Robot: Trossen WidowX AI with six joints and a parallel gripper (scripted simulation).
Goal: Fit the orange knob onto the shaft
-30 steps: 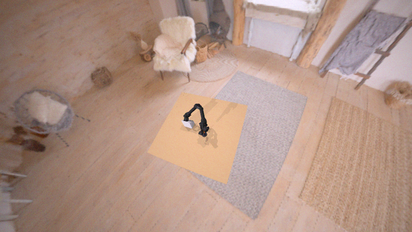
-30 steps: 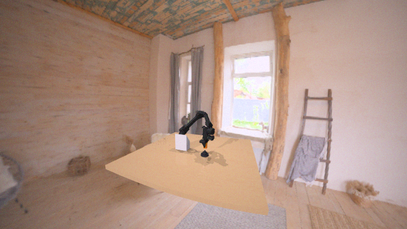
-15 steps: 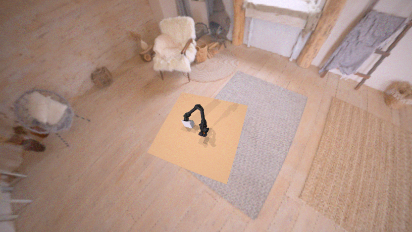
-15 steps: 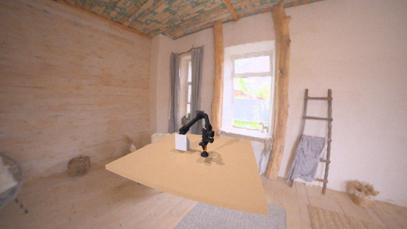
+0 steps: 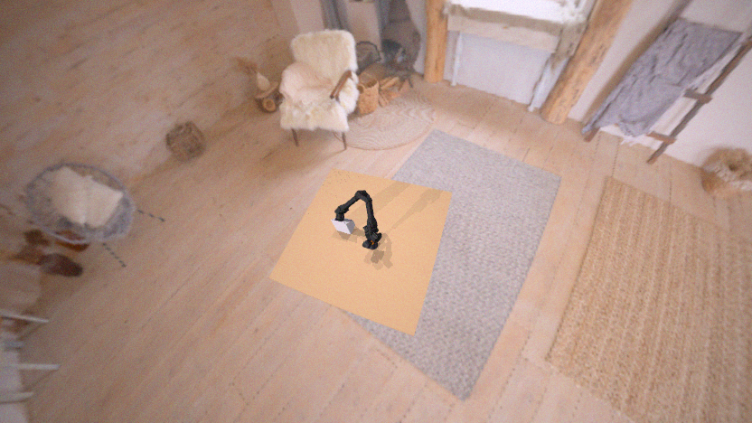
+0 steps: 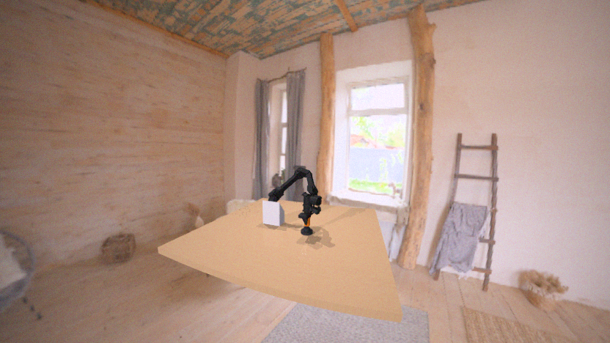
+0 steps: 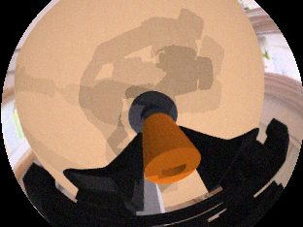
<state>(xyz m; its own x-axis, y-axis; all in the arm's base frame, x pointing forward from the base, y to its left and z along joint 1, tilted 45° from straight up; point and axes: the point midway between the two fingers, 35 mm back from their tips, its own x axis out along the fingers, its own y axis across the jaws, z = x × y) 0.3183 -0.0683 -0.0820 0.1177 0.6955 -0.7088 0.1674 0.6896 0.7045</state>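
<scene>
My gripper (image 6: 306, 218) (image 7: 159, 132) is shut on the orange knob (image 6: 308, 222) (image 7: 170, 160), one black finger on each side of it. The knob is small and partly hidden in the exterior view, with its lower end just above the round dark pedestal (image 5: 371, 246) (image 6: 306, 231) (image 7: 139, 109). In the wrist view the knob's far end overlaps the lower right part of the pedestal. The shaft is mostly or wholly hidden behind the knob, and so is its flat side. I cannot tell whether the knob touches the shaft.
The arm's base stands on a pale white block (image 5: 343, 226) (image 6: 270, 212), to the left of the pedestal in the top and exterior views. Both stand on the tan table top (image 5: 362, 289) (image 6: 324, 273). The arm's shadow falls around the pedestal.
</scene>
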